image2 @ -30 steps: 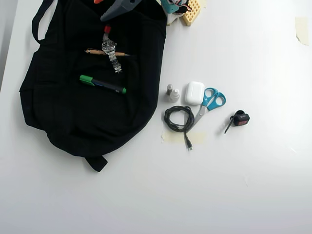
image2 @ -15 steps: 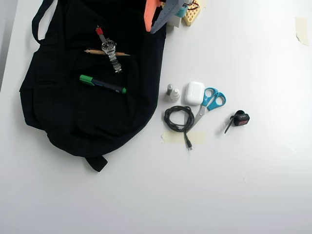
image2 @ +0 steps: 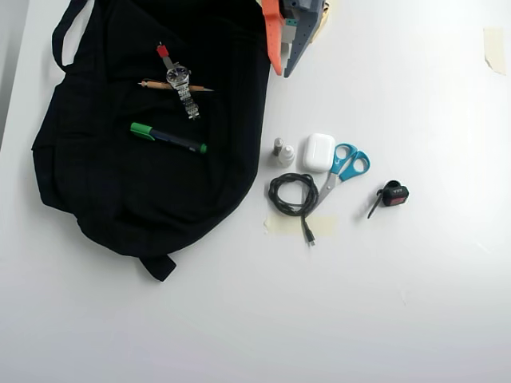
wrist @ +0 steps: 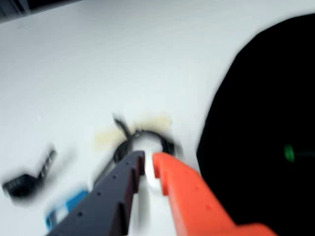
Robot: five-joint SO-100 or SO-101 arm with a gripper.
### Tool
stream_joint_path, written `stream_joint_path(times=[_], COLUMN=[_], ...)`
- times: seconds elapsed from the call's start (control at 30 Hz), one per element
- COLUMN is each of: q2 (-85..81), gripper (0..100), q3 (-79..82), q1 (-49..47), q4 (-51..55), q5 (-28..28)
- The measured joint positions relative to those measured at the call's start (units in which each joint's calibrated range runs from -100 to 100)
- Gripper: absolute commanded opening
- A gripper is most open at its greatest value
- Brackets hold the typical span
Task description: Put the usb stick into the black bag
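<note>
Usb stick lies on black bag, 12 o'clock of wristwatch; gripper at bag's 2 o'clock edge, jaws slightly spread, empty

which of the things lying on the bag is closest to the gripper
The orange-brown pen, under the watch. The green marker lies farther down the black bag.

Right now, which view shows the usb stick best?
The overhead view: the usb stick lies sharp on the black bag, beside the watch. The wrist view is motion-blurred, and no usb stick can be made out there.
</note>
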Motion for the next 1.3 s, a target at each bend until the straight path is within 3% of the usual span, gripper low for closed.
stream_joint_path(times=[0.27,0.47,0.73,0.93,1.13,1.3], q2=[0.0,0.0,0.0,0.0,0.0,0.0], gripper=[2,2,2,2,2,2], q3=[3.4,11.7,25.3,26.1,26.1,26.1], q1=[-1.8,-1.2,-3.2,-6.5,-6.2,-5.9], q4=[18.4,17.4,3.2,3.6,15.2,15.8], q5=[0.0,0.0,0.1,0.0,0.1,0.2])
